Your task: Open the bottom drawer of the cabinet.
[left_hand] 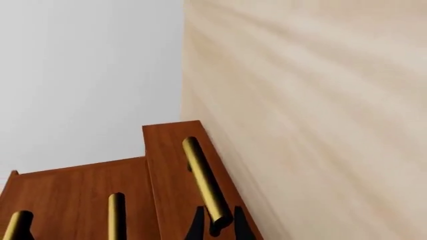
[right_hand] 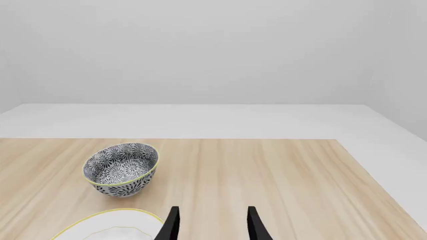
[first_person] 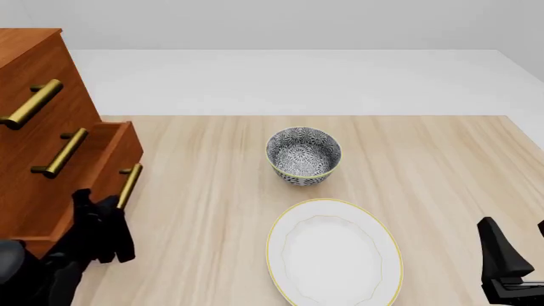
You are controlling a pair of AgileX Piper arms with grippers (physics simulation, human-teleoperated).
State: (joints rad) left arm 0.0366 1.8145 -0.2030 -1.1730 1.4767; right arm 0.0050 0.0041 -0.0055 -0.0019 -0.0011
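The cabinet (first_person: 34,70) stands at the table's left edge with three brass-handled drawers. The bottom drawer (first_person: 106,159) sticks out a little from the cabinet front. It also shows in the left wrist view (left_hand: 170,165). My left gripper (first_person: 106,207) is shut on the near end of the drawer's brass handle (first_person: 129,183). In the left wrist view the black fingers (left_hand: 197,227) sit on both sides of that handle (left_hand: 203,180). My right gripper (first_person: 518,239) is open and empty at the table's near right, and shows in the right wrist view (right_hand: 212,227).
A patterned bowl (first_person: 304,155) stands mid-table, with a white oval plate (first_person: 334,252) in front of it. The bowl also shows in the right wrist view (right_hand: 121,169). The middle drawer's handle (first_person: 60,153) and the top drawer's handle (first_person: 30,105) lie above the held one.
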